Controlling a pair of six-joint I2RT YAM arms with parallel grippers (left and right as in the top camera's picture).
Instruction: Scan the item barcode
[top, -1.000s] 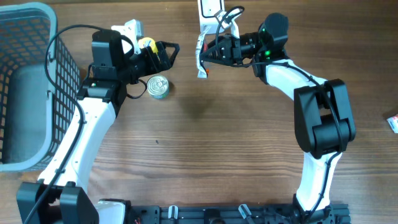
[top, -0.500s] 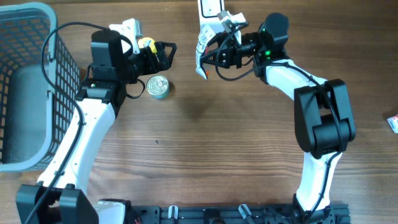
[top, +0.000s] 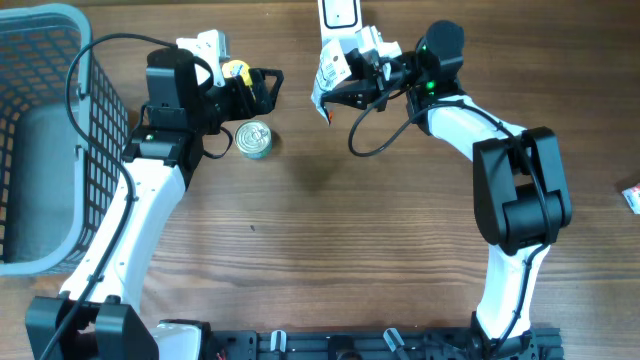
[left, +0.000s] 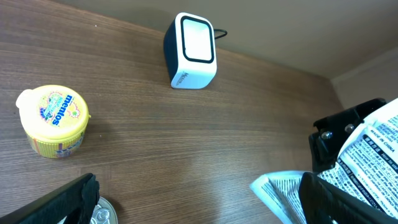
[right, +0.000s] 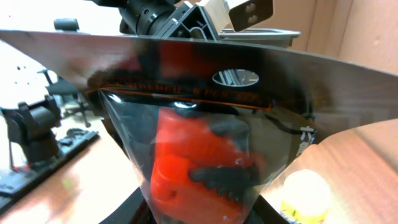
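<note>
The item is a clear packet (top: 327, 76) with a printed white back and a red object inside (right: 199, 155). My right gripper (top: 350, 84) is shut on it and holds it in the air just in front of the white barcode scanner (top: 338, 14). In the left wrist view the scanner (left: 191, 51) stands upright at the back, its window facing out, and the packet (left: 373, 155) hangs at the right edge. Beside a yellow mint tub (top: 233, 70), my left gripper (top: 262, 87) stands open with nothing between its fingers.
A small tin can (top: 253, 139) sits on the table just below my left gripper. A grey-blue wire basket (top: 40, 130) fills the far left. A small packet (top: 632, 197) lies at the right edge. The right arm's cable (top: 368, 135) loops down over the table.
My right wrist has rolled, turning the packet in place. The cable has swung down below the arm. The left arm has stayed put.
</note>
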